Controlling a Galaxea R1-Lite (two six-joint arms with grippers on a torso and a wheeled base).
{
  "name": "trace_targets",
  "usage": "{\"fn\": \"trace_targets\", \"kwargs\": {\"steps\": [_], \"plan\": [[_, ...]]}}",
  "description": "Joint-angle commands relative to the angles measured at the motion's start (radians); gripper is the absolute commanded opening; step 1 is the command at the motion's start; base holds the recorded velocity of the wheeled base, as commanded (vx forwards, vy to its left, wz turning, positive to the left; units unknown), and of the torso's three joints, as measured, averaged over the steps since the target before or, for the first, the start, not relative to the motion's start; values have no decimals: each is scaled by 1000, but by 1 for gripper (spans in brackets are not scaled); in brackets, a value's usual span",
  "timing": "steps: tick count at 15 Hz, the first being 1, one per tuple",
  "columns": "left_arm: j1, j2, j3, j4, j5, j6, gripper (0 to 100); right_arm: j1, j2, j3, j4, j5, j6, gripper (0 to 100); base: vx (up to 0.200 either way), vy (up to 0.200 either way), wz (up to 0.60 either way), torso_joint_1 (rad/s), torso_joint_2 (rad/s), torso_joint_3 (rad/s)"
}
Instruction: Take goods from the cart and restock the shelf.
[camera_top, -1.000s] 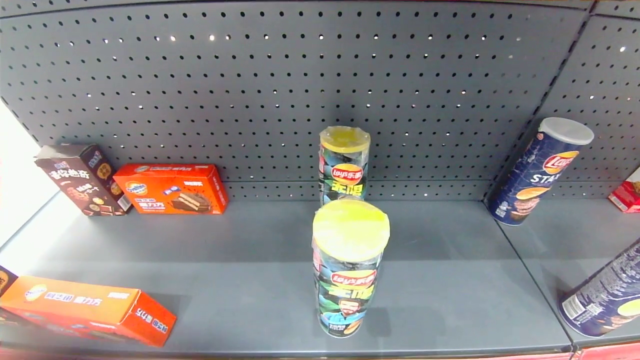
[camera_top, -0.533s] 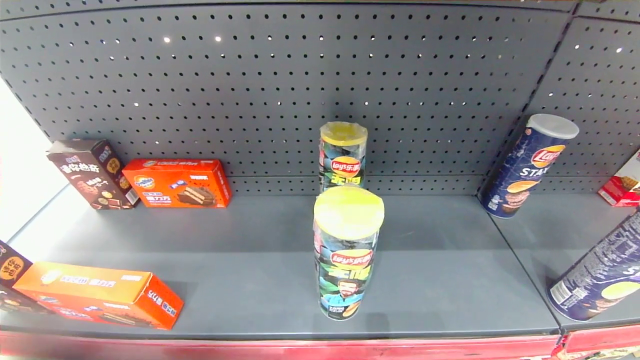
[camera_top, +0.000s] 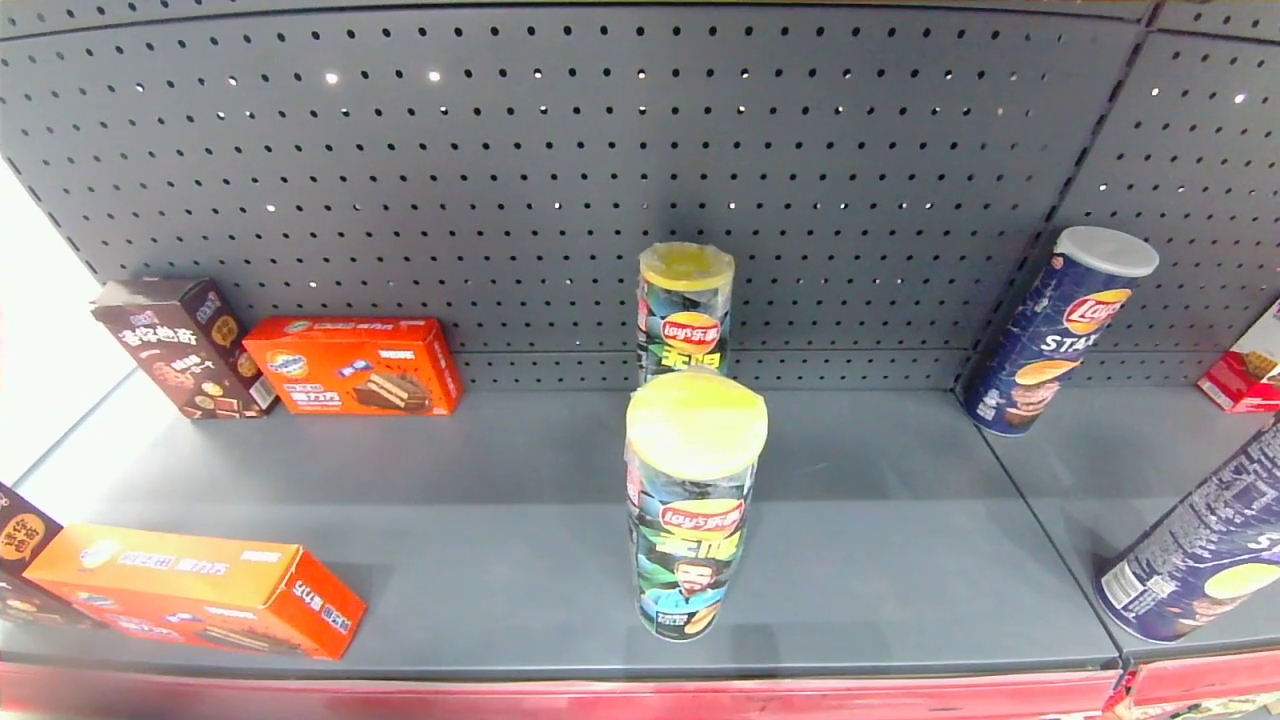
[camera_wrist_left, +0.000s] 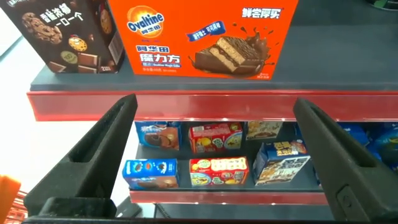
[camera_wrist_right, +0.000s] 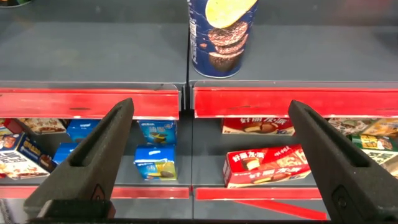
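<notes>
On the grey shelf (camera_top: 880, 560) two chip cans with yellow lids stand upright in the middle, one near the front (camera_top: 693, 505) and one against the pegboard (camera_top: 685, 310). My left gripper (camera_wrist_left: 214, 155) is open and empty, below and in front of the shelf's red front strip (camera_wrist_left: 211, 102). Above that strip sit an orange wafer box (camera_wrist_left: 202, 37) and a brown cookie box (camera_wrist_left: 65, 34). My right gripper (camera_wrist_right: 211, 155) is also open and empty, in front of the red strip (camera_wrist_right: 292, 102) below a dark blue chip can (camera_wrist_right: 222, 34).
In the head view, orange boxes (camera_top: 355, 365) (camera_top: 195, 590) and a brown box (camera_top: 180, 345) sit at the left. Blue cans (camera_top: 1055, 345) (camera_top: 1190, 560) stand at the right beside a red box (camera_top: 1245, 375). Lower shelves hold several small boxes (camera_wrist_left: 214, 171) (camera_wrist_right: 267, 165).
The head camera has shifted, so the shelf's red front edge now shows at the bottom. The goods on the shelf have not moved.
</notes>
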Motion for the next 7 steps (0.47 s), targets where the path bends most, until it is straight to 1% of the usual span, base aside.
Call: {"fn": "trace_targets", "kwargs": {"steps": [1, 7], "plan": [[0, 0, 0, 0, 0, 0, 100, 0, 1, 0, 0, 0, -1, 100, 0, 0, 0, 0, 0, 0], [0, 0, 0, -3, 6, 0, 100, 0, 1, 0, 0, 0, 2, 100, 0, 0, 0, 0, 0, 0]]}}
